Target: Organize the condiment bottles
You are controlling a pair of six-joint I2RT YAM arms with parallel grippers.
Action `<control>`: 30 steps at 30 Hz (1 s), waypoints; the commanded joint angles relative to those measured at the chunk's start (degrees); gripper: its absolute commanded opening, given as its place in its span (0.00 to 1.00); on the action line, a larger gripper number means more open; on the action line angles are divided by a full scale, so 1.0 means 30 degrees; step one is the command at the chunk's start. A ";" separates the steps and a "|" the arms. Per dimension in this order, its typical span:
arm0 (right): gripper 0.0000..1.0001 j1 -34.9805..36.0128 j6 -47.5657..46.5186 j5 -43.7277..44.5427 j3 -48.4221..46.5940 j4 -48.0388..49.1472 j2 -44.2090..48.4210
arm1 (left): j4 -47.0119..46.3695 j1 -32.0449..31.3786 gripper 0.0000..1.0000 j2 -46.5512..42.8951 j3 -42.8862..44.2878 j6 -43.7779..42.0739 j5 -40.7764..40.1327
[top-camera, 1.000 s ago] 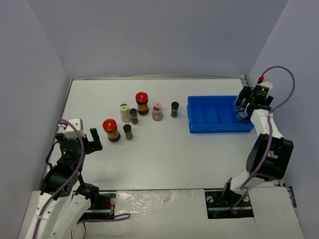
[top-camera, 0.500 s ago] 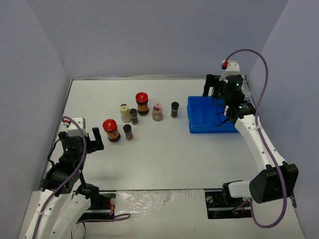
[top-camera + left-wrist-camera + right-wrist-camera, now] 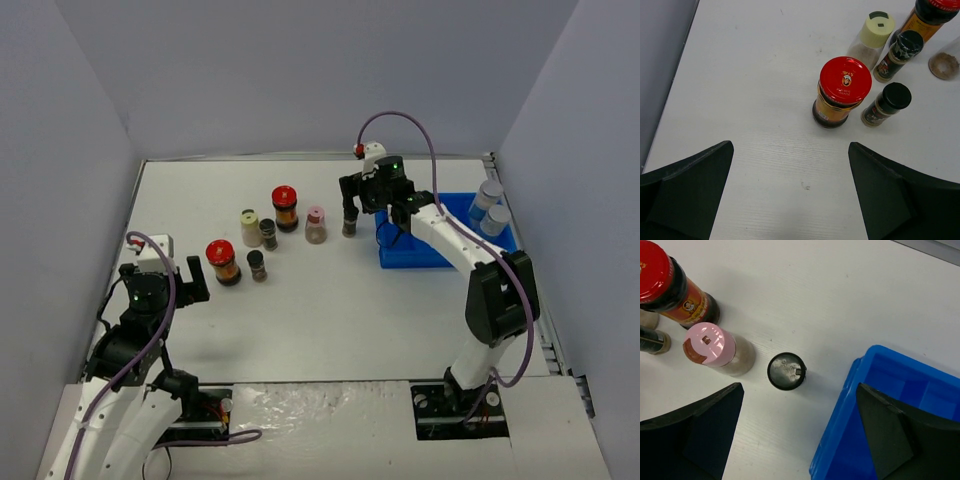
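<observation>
Jars stand in a loose cluster on the white table (image 3: 330,320). Farthest left, the left claw (image 3: 790,150) hangs above the table with its jaws spread wide and nothing between them. It is near the first red-lidded jar (image 3: 842,90) but apart from it. Just right of that jar is a small black-capped jar (image 3: 887,103). Behind them the cream-capped jar (image 3: 251,226) and a second small dark jar (image 3: 269,233) stand close together. Then come the second red-lidded jar (image 3: 285,207) and the pink-capped jar (image 3: 715,349). Next is the third small dark jar (image 3: 786,371), upright on the table between the pink-capped jar and the blue tray (image 3: 900,405). The right claw (image 3: 800,390) hangs over this jar, jaws wide apart, gripping nothing. At the far right, the far silver-lidded jar (image 3: 489,197) and the near silver-lidded jar (image 3: 496,220) stand at the tray's right end. Which compartment they occupy cannot be told.
</observation>
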State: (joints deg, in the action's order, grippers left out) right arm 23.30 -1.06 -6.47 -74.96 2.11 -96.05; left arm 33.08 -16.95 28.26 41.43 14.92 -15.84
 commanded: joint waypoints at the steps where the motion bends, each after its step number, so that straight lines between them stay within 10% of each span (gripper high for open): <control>1: 0.90 0.0408 -0.0673 -0.0782 -0.1688 0.1553 -0.1556 | -0.1242 0.0113 0.97 0.0483 0.0457 -0.0227 -0.0052; 13: 0.72 0.0526 -0.1017 -0.0860 -0.2390 0.1730 -0.4492 | -0.1191 0.0113 0.97 0.0768 0.0487 -0.0256 -0.0096; 26: 0.14 0.0521 -0.1260 -0.0547 -0.2168 0.2199 -0.3422 | -0.1183 0.0113 0.97 0.0749 0.0487 -0.0255 -0.0345; 30: 0.09 0.0245 -0.1167 0.0098 -0.2047 0.2104 -0.1358 | -0.1216 0.0113 0.97 0.0834 0.0487 -0.0256 -0.0316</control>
State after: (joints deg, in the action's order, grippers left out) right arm 24.78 -4.43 -8.31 -79.24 4.49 -111.20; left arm 33.08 -16.95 29.54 41.43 14.94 -15.94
